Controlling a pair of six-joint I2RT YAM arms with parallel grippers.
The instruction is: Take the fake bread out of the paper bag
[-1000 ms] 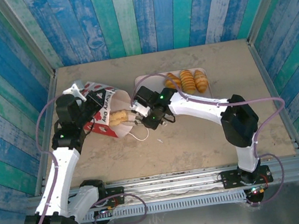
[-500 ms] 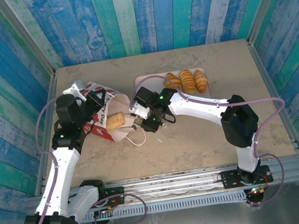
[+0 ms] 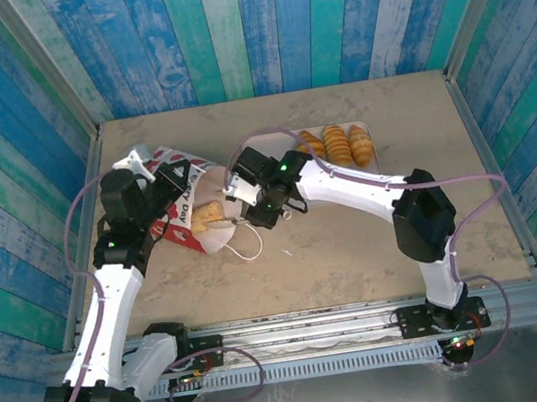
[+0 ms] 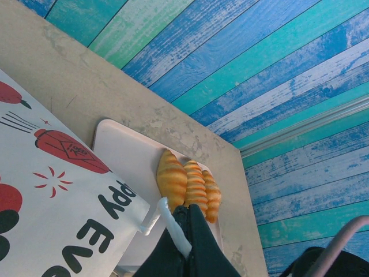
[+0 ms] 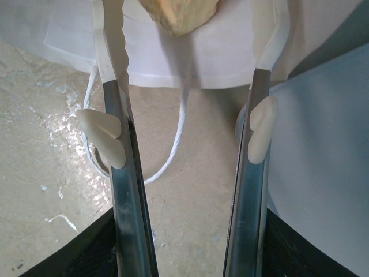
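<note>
Blue and teal plank walls, beige table. At the left, the left gripper is pinched closed on a white cord handle of the paper bag, at the bag's far edge. The bag is red and white, lies on its side left of centre, mouth facing right. One tan fake bread roll sits in the bag mouth on the white inside; it also shows at the top of the right wrist view. A loose cord handle trails on the table below the mouth. The right gripper is at the mouth, jaws moderately apart, nothing clamped, roll just at the tips. Right of the bag is a pale pink tray with three croissants side by side at its far right end.
</note>
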